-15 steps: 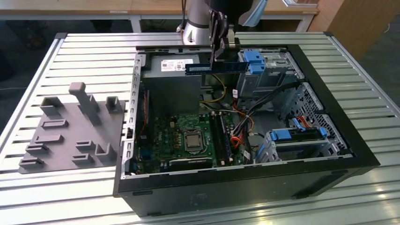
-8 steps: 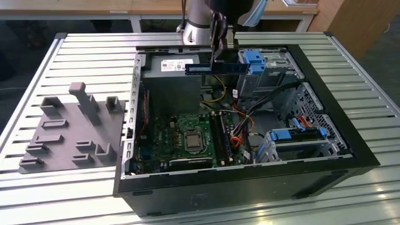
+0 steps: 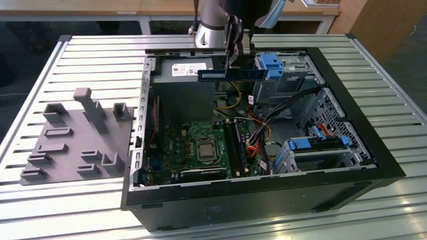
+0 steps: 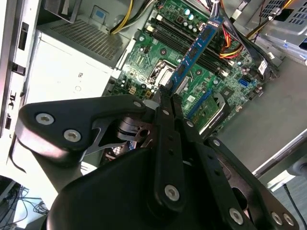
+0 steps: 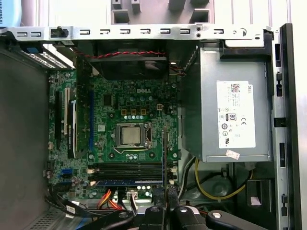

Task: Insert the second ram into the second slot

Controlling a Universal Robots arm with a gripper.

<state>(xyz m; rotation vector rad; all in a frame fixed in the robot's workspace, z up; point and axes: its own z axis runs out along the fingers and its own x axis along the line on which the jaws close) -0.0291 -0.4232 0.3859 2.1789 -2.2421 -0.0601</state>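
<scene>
While pinched shut on the thin blue circuit-board ram stick point(image 3: 223, 75), end effector point(image 3: 235, 64) hangs high over green motherboard point(image 3: 193, 132); dark memory slots point(image 3: 235, 145) beneath. Advice: keep stick level, turn it parallel with slots.

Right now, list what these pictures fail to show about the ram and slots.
Second wrist view: the second ram's gripped part, covered by the pincer.
First wrist view: its faces, since it shows edge-on.
Exterior view: the memory slots, too small to tell filled from empty.
</scene>
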